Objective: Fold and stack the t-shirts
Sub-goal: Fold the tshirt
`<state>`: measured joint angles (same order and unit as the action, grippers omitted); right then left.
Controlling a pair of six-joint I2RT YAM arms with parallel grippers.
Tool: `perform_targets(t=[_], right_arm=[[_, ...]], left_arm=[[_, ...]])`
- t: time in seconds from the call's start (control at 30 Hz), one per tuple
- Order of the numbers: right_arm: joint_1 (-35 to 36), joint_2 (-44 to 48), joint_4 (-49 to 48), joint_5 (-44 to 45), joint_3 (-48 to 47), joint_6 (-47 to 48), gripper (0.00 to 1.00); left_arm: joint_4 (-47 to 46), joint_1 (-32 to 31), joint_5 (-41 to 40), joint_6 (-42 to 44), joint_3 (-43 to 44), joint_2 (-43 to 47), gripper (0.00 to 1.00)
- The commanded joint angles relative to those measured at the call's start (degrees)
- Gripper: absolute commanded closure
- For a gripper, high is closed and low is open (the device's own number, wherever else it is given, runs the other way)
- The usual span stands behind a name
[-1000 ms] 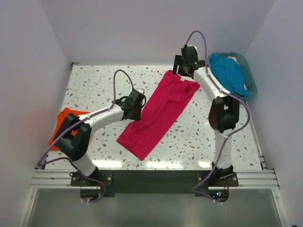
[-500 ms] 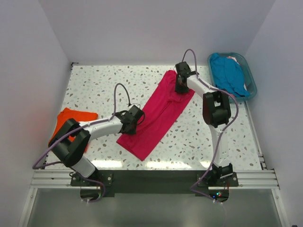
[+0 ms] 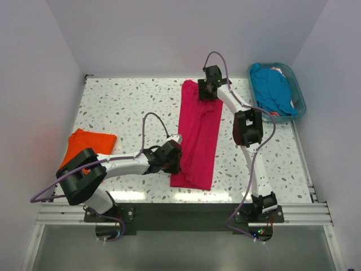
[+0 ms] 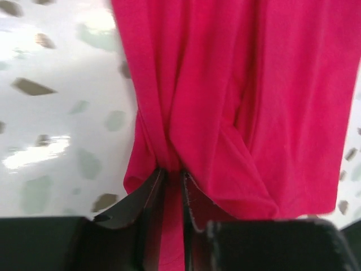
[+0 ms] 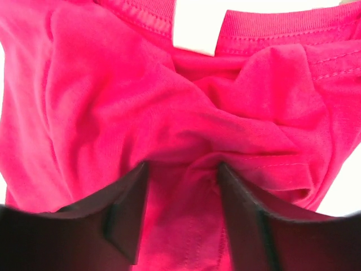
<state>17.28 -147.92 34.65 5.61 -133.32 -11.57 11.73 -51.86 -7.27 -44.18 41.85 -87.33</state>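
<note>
Magenta t-shirt (image 3: 198,135) held at its near end.
Left gripper (image 4: 172,172) pinched its hem by the worktop's (image 3: 124,107) near edge; right gripper (image 5: 183,169) over bunched collar fabric toward the far edge, grip unclear.

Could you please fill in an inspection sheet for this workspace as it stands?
Surface: speckled white table.
Job's things: pink shirt in a long strip mid-table; orange shirt folded at left edge; blue shirt in basket.
Clutter: nothing seen.
Grippers: left gripper shut on pink shirt's near end; right gripper astride bunched cloth by the collar, grip unclear.
Cables: purple cables looping above the table.
Surroundings: plain white walls; metal rail in front.
</note>
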Motion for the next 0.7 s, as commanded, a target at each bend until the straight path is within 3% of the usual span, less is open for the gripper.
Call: perform_targets(t=[0.0,0.1,0.13,0.23,0.43,0.53,0.57,0.6,0.67], right_arm=[[-0.1,-2.9,-0.7,-2.3,-4.5,5.3,0.39],[0.0,-1.4,0.9,-1.7,-8.6,4.5,0.23],[-0.1,0.0,0.3,-1.1,-7.7,3.8,0.12],[-0.1,7.3,-0.9,1.6,-3.9,2.7,0.01],[0.1,25.9,0.5,6.3,9.5,-4.1,0.02],[1.7,35.7,-1.9,6.1,25.6,-7.7,0.07],[4.0,41.9,-4.3,6.9,34.9,-8.0,0.09],[5.2,45.2,-4.8,7.7,39.1,-8.6,0.18],[8.9,53.6,-7.1,6.8,51.4,-10.6,0.26]], left_arm=[[-4.2,-2.9,6.4,-4.3,-0.9,-2.7,0.74],[-2.8,-3.0,5.9,-3.0,1.7,-2.0,0.61],[-1.6,-3.0,4.6,-2.7,2.8,-1.3,0.54],[1.7,-2.6,1.1,-1.3,4.8,2.1,0.45],[5.8,-1.9,-1.3,-0.7,3.4,9.5,0.46],[4.9,-1.8,0.7,-1.2,0.1,12.0,0.51],[4.4,-1.8,1.4,-1.2,-0.8,12.4,0.52],[3.2,-1.9,2.2,-1.0,-2.5,13.1,0.53],[1.6,-1.9,4.4,-0.5,-4.3,13.7,0.54]])
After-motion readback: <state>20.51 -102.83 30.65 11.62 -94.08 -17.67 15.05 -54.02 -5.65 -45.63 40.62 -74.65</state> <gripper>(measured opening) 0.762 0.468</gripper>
